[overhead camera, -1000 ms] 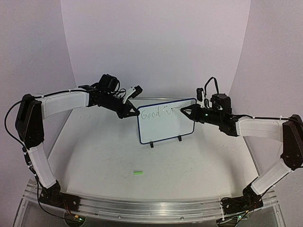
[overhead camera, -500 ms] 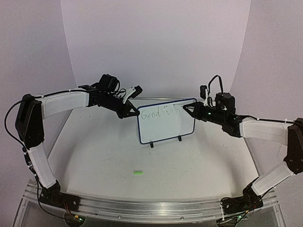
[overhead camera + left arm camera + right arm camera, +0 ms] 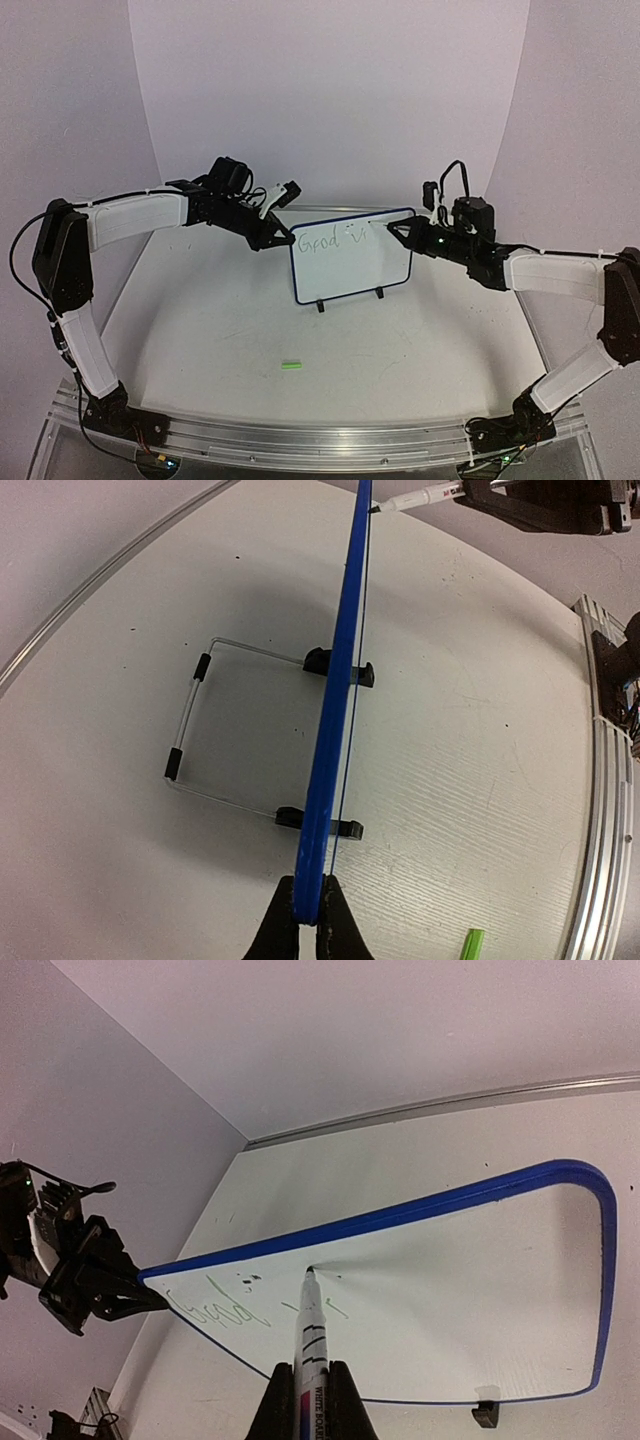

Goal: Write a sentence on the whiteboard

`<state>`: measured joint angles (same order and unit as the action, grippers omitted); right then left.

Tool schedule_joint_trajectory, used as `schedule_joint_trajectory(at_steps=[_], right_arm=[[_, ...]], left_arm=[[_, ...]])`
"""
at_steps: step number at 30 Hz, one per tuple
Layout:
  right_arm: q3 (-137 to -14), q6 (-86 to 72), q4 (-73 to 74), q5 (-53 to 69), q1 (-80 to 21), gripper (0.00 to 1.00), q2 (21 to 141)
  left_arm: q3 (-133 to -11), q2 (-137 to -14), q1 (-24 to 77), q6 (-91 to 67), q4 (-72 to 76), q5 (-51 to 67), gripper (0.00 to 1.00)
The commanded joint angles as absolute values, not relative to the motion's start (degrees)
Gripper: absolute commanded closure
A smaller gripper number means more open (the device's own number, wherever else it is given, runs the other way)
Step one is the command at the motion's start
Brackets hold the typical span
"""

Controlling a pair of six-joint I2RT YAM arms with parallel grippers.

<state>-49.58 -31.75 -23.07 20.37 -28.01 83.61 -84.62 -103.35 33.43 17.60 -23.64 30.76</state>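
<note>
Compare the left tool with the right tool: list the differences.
The left tool is shut on the left rim of the whiteboard; the right tool is shut on a marker.
The left tool touches the board itself; the right tool is off it, with only the marker tip at the writing face.
The left tool is at the board's left end, the right tool toward its right.
Shared: both are black and shut.

White face on the whiteboard, bright blue rim all round it, two black feet underneath. The sentence runs in thin pale green. The marker is white with black stripes, then a red and blue band. A small lime-green piece sits toward the front edge of the table, which is white and faintly speckled. Arms: white shells, black joints.
</note>
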Motion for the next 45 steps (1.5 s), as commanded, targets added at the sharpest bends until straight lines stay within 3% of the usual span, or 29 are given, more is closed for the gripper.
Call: schedule_joint_trajectory(at_steps=[1, 18, 45], right_arm=[[-51.9, -31.5, -24.7, 19.2, -27.9, 1.00, 85.1], [-45.3, -32.4, -24.2, 17.4, -27.9, 1.00, 84.5], [-50.4, -31.9, -24.3, 17.6, -27.9, 1.00, 83.4]], left_arm=[[-84.0, -103.2, 33.1, 20.0, -25.5, 25.3, 1.00], [-84.1, -103.2, 33.1, 20.0, -25.5, 25.1, 1.00], [-84.0, -103.0, 33.1, 20.1, -25.6, 25.1, 1.00]])
